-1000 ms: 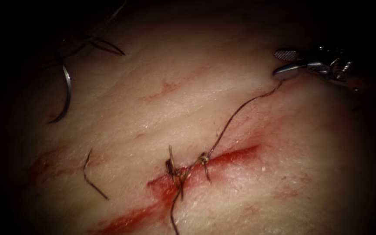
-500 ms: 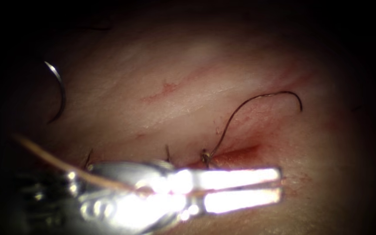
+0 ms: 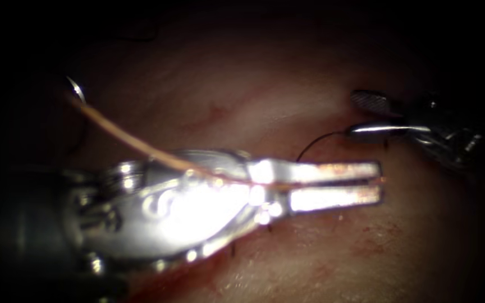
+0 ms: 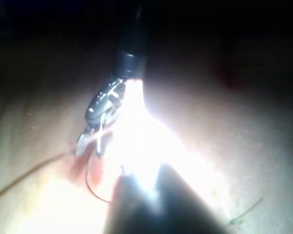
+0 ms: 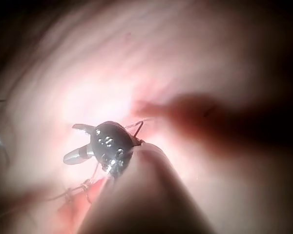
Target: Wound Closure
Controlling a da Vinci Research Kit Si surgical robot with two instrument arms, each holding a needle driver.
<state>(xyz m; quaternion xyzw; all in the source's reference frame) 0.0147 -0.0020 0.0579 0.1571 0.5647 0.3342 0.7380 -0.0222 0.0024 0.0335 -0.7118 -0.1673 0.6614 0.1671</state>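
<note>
Now left tool (image 3: pixel 380 182) jaws nearly closed on thread (image 3: pixel 130 143) over the cut; right tool (image 3: pixel 360 115) jaws open, empty; needle (image 3: pixel 76 88) lies free on tissue (image 3: pixel 242 84), far left.

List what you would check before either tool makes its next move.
1. Left tool grips the pale thread: ok, jaws closed with it running between them.
2. Right tool free: ok, jaws open, holding nothing; the dark thread end lies beside it.
3. Needle clear of both tools: ok, unheld, far left in the endoscope view.
4. Needle out of the tissue: cannot tell, too dim there.
</note>
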